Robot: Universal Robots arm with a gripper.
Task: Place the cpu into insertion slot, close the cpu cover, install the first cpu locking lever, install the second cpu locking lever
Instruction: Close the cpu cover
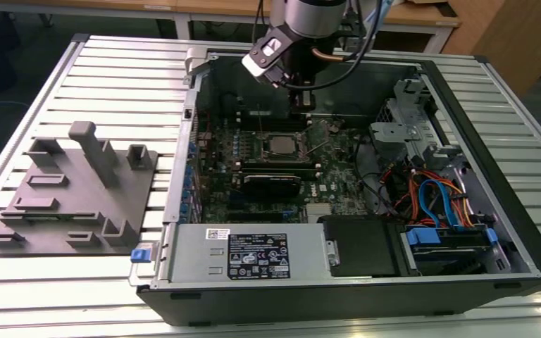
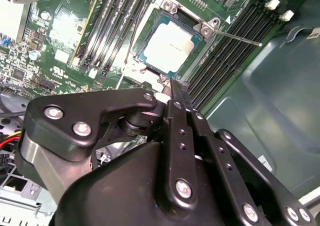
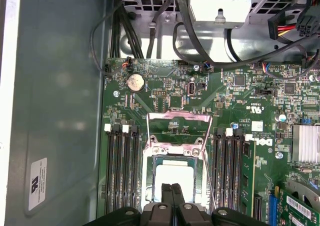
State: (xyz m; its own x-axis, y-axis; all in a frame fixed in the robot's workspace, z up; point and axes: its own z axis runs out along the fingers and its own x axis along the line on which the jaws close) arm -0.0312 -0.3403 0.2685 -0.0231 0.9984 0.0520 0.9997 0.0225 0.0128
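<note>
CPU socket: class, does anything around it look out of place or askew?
Yes. One thin lever juts from the socket across the memory slots instead of lying along its rim, so it looks unlatched. The cpu sits flat and square inside.

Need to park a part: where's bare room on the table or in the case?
Bare slatted table beyond the grey fixture and on the exterior view's right of the case. Inside, no bare floor beside the memory slots. Crowded: the cables, and the gripper at the cpu.
</note>
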